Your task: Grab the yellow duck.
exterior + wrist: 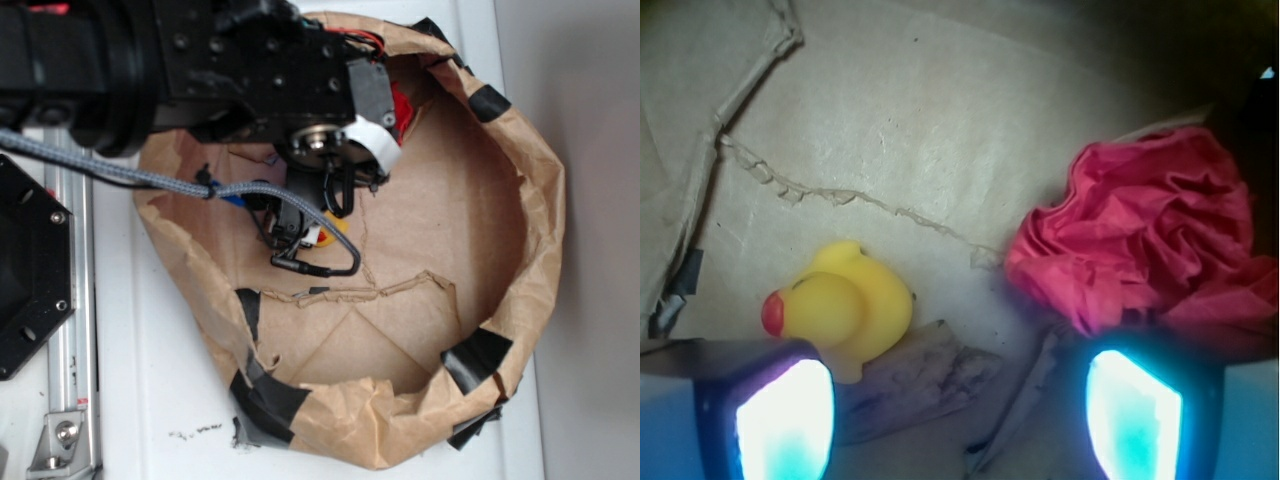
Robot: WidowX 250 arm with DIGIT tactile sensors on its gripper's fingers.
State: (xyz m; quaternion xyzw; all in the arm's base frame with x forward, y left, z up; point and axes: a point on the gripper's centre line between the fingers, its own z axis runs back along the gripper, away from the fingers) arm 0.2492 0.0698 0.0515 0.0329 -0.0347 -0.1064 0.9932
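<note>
The yellow duck [845, 305] is small and glossy, and its red beak points left. It lies on the brown paper floor just ahead of my left fingertip [785, 420], not between the fingers. My gripper [960, 425] is open, and only paper and a torn flap lie between its pads. In the exterior view the gripper [298, 238] hangs low inside the paper basin. Only a sliver of the duck [320, 237] shows beside it there.
A crumpled red paper wad [1145, 235] sits ahead of my right finger, and it also shows under the arm [402, 105]. The brown paper basin wall [540, 200], patched with black tape [480, 352], rings the area. A torn seam [380, 292] crosses the floor. A metal rail [70, 300] stands on the left.
</note>
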